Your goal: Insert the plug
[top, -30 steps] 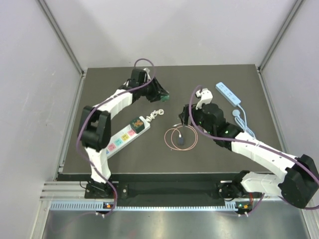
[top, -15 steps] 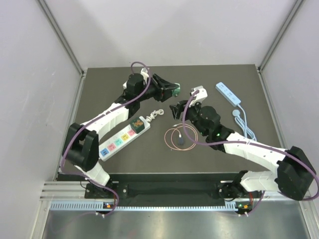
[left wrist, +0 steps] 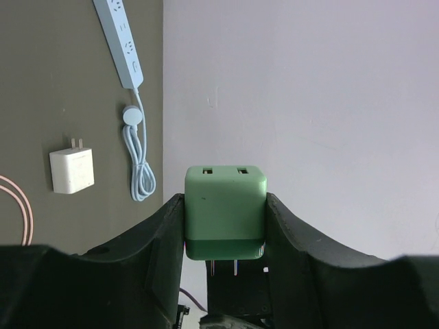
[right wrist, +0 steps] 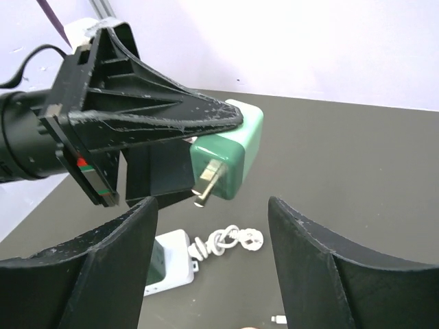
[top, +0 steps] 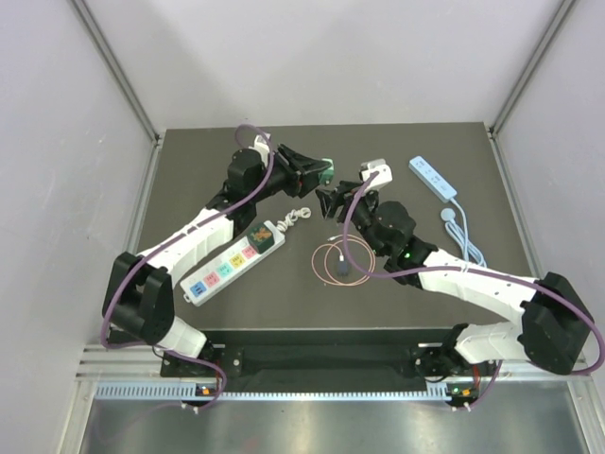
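Left wrist view — left claw point(left wrist: 224, 199) clamped on mint-green plug point(left wrist: 225, 218), prongs bare, right claw point(right wrist: 212, 203) apart

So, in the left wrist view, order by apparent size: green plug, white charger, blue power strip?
1. green plug (nearest the camera, so inflated)
2. blue power strip, cut by the frame
3. white charger

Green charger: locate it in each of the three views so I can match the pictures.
Top external: green charger above the table's far middle, between the two arms' tips.
Left wrist: lower centre, clamped in the left end effector, ports on its upper face.
Right wrist: centre, prongs pointing lower left.
Shared landmark: the dark table, in all three.
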Robot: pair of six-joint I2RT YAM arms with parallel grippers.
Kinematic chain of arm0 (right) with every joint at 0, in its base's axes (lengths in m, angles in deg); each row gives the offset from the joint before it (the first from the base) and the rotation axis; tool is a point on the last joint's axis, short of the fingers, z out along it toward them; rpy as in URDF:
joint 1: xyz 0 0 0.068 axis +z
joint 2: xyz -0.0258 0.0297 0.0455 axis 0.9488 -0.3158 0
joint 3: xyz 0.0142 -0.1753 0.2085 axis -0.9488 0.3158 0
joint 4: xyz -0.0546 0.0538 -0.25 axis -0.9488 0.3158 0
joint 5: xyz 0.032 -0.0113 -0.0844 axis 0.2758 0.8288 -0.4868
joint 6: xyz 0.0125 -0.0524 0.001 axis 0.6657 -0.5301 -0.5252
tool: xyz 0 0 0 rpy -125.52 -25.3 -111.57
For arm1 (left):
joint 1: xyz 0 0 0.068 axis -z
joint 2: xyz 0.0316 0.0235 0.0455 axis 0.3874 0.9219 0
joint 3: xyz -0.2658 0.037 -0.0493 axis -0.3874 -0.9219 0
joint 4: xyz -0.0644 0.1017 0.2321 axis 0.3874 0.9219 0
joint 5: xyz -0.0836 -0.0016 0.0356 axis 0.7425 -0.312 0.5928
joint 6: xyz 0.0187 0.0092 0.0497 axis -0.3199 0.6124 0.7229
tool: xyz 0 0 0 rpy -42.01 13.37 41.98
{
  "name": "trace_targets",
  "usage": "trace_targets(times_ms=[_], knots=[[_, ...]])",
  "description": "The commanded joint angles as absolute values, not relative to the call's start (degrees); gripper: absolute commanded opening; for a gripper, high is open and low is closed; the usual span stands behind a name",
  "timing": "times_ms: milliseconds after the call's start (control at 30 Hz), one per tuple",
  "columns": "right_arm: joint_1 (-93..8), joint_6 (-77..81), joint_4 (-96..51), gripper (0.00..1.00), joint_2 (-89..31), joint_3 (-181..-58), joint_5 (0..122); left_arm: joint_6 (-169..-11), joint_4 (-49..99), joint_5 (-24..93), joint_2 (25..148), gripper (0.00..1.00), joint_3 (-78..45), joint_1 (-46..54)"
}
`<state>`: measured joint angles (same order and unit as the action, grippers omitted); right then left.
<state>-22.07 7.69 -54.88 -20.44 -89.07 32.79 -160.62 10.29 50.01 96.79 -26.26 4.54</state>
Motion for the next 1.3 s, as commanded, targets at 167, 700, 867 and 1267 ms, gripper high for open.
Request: trace_targets(times_ms=[167,700,867,1267], knots=[[-21.1,6.1,-59.8,0.63,-22.8,-93.4,31.0,-162.7,3.5,48.4,94.4,0.00,-27.3,5.5],[-21.2,1.0,-63.0,0.00,-21.0,-92.1,29.0,-161.9,3.9,51.1,91.3,0.41,-28.3,8.5],[-22.5,1.1,-61.4,0.00,-18.7,-90.6,32.5,-157.8,6.9,53.0,90.7,0.57,-27.2,8.5],[-25.2,2.4,-53.0,0.00,-10.3,-86.5,41.3,-145.1,14.2,58.8,90.8,0.72,-22.3,8.3]])
